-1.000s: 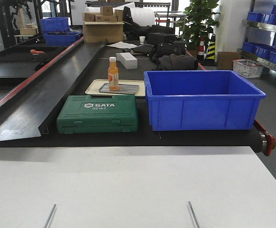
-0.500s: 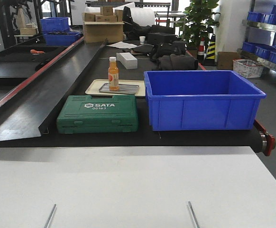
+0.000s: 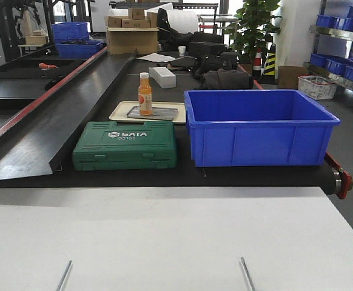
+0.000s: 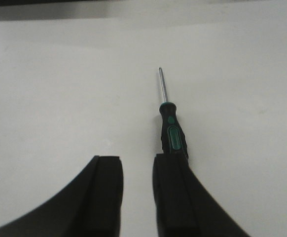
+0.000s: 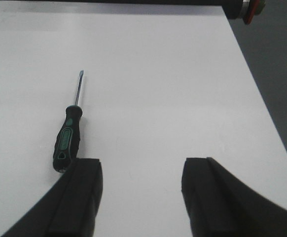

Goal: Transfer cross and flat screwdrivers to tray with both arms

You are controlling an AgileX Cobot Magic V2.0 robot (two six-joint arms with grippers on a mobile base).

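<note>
Left gripper (image 4: 137, 192): jaws parted by a narrow gap, nothing between them, low over the white table (image 4: 59, 98).
Left screwdriver (image 4: 172, 136): flat on the table, shaft pointing away from the gripper, rear of the black-and-green handle hidden behind the frame-right finger (image 4: 170, 197).
Right gripper (image 5: 142, 195): jaws wide apart, holding nothing, bare table between them.
Right screwdriver (image 5: 67, 140): flat on the table, outside the jaws, handle butt just beside the tip of the frame-left finger (image 5: 84, 192), shaft angled away.
Front view: two thin shaft ends (image 3: 64, 276) at the table's bottom edge, well apart.
Beyond the table: green tool case (image 3: 125, 145) beside blue bin (image 3: 258, 130) on a black belt (image 3: 182, 176); behind them, beige tray (image 3: 119, 112) bearing an orange bottle (image 3: 144, 94).
</note>
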